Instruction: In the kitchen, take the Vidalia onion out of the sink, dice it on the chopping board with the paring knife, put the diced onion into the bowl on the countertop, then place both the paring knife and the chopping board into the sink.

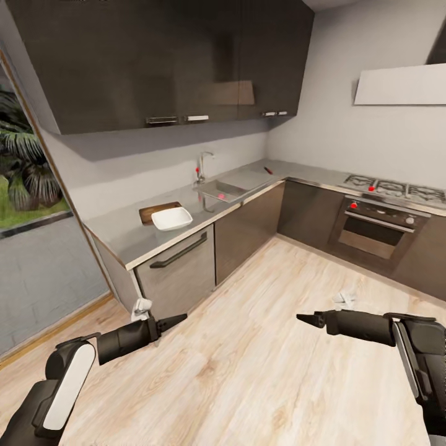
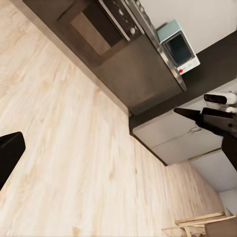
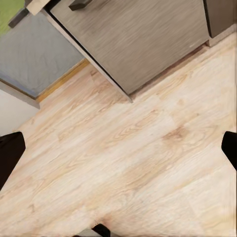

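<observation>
While lying at about 1 o'clock on the far stretch of the countertop (image 1: 124, 232), beyond the drainboard, the knife (image 1: 268, 170) shows as little more than a reddish sliver, well apart from both grippers. Just short of it, the sink (image 1: 222, 191) with its chrome tap (image 1: 202, 166); too small to tell any onion in the basin. Further round, near 11 o'clock, the white bowl (image 1: 171, 218) resting partly over the brown board (image 1: 156, 210), touching it. Below that, grey cabinet fronts, then pale wood floor (image 1: 248, 347). At 2 o'clock, the hob (image 1: 387, 188) and oven (image 1: 371, 229). Low over the floor at 8 o'clock, the left gripper (image 1: 176, 321), tips drawn to a point in the head view, holding nothing. At 4 o'clock, the right gripper (image 1: 308, 319), likewise empty; in its wrist view, dark fingers (image 3: 10, 155) wide apart at the picture's edges, so released. Left's spread: cannot tell for sure.
</observation>
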{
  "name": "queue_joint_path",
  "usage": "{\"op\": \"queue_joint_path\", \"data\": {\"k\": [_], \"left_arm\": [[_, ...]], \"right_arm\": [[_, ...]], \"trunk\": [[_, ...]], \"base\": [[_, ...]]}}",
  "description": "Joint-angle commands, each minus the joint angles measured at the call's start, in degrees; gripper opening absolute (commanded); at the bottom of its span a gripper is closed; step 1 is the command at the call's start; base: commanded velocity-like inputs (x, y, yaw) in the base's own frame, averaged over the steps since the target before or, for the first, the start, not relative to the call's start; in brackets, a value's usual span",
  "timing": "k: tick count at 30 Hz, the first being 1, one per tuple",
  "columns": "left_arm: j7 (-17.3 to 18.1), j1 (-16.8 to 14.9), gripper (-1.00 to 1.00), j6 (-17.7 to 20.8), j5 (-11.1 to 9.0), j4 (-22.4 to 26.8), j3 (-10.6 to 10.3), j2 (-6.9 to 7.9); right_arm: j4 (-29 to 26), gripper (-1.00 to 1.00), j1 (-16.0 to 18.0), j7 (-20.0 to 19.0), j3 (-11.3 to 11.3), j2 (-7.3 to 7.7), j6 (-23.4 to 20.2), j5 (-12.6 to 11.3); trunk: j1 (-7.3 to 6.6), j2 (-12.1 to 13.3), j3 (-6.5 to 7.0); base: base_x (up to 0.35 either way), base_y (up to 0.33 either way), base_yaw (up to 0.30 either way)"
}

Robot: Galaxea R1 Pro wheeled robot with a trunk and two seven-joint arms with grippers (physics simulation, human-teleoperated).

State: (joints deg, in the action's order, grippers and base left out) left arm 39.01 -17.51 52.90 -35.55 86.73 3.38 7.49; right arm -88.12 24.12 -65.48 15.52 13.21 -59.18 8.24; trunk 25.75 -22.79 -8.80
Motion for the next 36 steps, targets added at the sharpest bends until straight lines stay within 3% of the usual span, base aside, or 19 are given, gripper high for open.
{"op": "queue_joint_path", "data": {"k": [1, 14, 21, 36], "left_arm": [[0.2, -0.1, 1.00, 0.3, 0.1, 0.0, 0.0, -0.07], [0.2, -0.1, 1.00, 0.4, -0.4, -0.1, 0.0, -0.37], [0.2, -0.1, 1.00, 0.4, -0.6, -0.1, 0.0, -0.37], [0.1, -0.1, 1.00, 0.4, -0.6, -0.5, 0.0, -0.36]], "right_arm": [[0.0, 1.00, 0.1, -0.5, 0.0, 0.01, -0.3, 0.6], [0.0, 1.00, 0.1, 0.1, -0.5, 0.06, -0.3, 0.8], [0.0, 1.00, 0.1, 0.5, -3.5, -0.01, -0.6, 2.0], [0.0, 1.00, 0.1, 3.8, -3.8, -0.12, -0.8, 2.0]], "trunk": [[0.03, -0.1, -0.12], [0.03, -0.1, -0.12], [0.03, -0.1, -0.12], [0.03, -0.1, -0.44]], "base": [[0.000, -0.343, 0.182], [0.059, -0.339, 0.266], [0.186, -0.306, 0.292], [0.223, -0.285, 0.266]]}}
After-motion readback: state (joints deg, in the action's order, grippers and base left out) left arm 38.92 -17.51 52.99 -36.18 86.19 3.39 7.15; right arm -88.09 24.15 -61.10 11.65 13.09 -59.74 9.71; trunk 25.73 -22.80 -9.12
